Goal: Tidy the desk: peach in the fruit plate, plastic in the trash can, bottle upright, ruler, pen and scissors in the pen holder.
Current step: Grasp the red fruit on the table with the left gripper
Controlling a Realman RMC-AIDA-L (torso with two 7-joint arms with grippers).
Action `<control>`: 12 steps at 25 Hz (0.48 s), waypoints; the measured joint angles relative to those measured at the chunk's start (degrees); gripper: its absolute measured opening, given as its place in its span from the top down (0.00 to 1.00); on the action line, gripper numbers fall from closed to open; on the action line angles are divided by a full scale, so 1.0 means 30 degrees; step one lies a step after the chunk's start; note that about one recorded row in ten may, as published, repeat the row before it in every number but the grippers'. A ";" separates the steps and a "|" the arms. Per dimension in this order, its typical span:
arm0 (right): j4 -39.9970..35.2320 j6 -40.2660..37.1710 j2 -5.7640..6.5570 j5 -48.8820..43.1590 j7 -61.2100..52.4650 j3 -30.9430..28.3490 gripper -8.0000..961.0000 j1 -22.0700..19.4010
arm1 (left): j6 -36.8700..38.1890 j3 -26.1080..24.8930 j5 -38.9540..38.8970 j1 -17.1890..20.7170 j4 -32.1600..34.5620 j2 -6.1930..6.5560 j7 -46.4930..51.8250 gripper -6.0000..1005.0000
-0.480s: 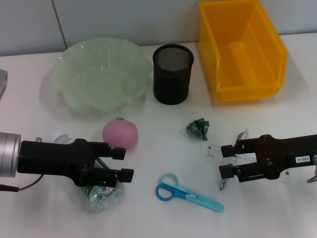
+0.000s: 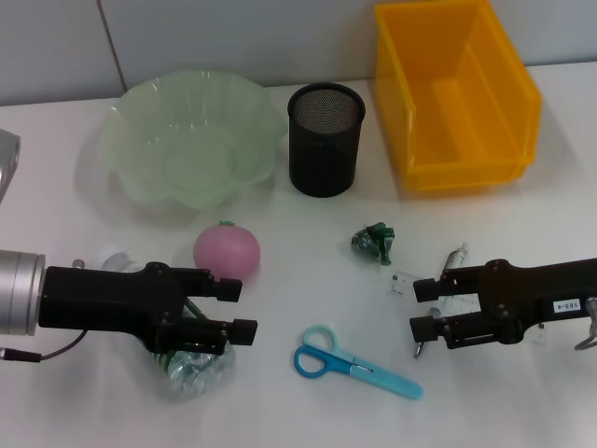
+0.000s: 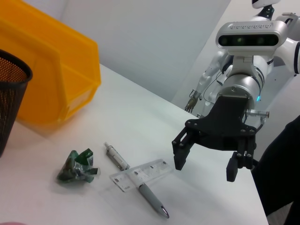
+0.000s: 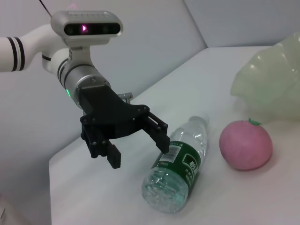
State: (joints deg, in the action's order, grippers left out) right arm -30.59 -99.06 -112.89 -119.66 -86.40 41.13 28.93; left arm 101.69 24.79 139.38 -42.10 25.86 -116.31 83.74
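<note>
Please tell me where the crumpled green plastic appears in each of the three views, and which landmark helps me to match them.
Head view: the crumpled green plastic lies mid-table, in front of the yellow bin.
Left wrist view: the plastic lies beside the pen and ruler.
Right wrist view: not in it.
Shared landmark: the yellow bin, seen in the head and left wrist views.

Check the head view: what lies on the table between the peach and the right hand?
The crumpled green plastic lies between the peach and the right hand, with the blue scissors nearer the robot; otherwise bare table.
</note>
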 joint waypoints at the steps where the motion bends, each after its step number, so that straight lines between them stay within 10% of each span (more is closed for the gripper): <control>1: 0.0000 0.0000 0.0000 0.0000 0.0000 0.0000 0.23 0.0000 | 0.0000 0.0000 0.0000 0.0000 0.0000 0.0000 0.0000 0.25; 12: 0.0034 0.0036 -0.0016 -0.0041 0.0002 0.0001 0.23 -0.0023 | -0.1153 0.2134 -0.0437 -0.1167 0.4245 -0.0706 -0.0207 0.25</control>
State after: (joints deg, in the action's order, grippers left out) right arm -30.49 -98.95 -112.94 -119.79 -86.39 41.13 28.86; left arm 98.23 31.19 138.07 -45.60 38.60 -118.43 83.12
